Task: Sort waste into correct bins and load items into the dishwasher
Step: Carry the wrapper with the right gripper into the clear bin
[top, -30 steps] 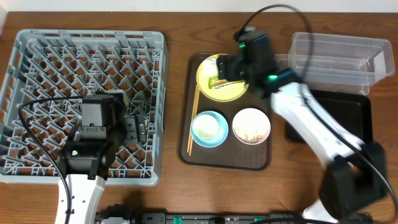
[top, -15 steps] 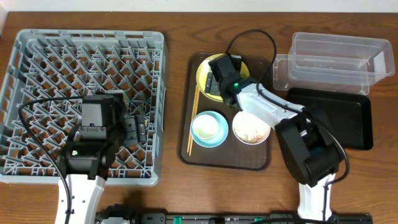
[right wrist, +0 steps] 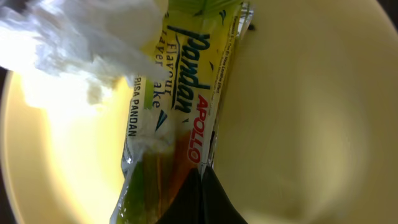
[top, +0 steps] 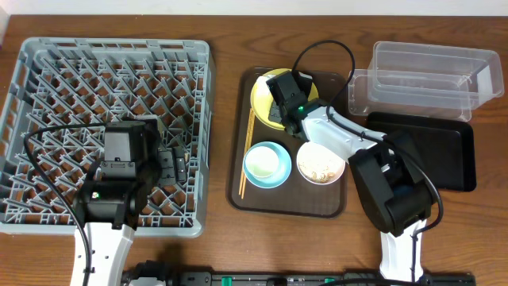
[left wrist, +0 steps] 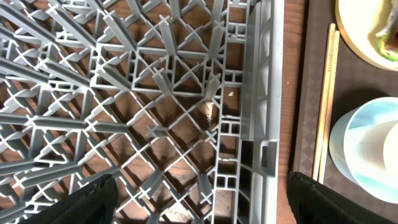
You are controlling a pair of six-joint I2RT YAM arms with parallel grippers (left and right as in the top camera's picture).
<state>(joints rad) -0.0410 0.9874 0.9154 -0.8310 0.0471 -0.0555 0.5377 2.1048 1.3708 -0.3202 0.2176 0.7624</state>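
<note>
A: Left side?
B: Dish rack [top: 103, 127] bare. Left gripper [left wrist: 205, 208] hangs over its right edge, fingers spread wide, nothing held.

A: Middle?
B: On the brown serving tray [top: 290, 205]: chopsticks [top: 247, 155], yellow plate [top: 260, 89], blue bowl [top: 266, 164], white bowl [top: 321, 161] holding rice. The snack wrapper [right wrist: 174, 124] lies on the plate. Right gripper [right wrist: 202, 199] is down on it, fingers drawn to a thin seam, wrapper's end running into it. Reads as a pinch.

A: Step?
B: Waste first, judged: picking the wrapper.

A: Next?
B: Lift clear of the plate, carry right to the clear tub [top: 429, 75] or black tray [top: 444, 155]. Which bin: cannot tell.
</note>
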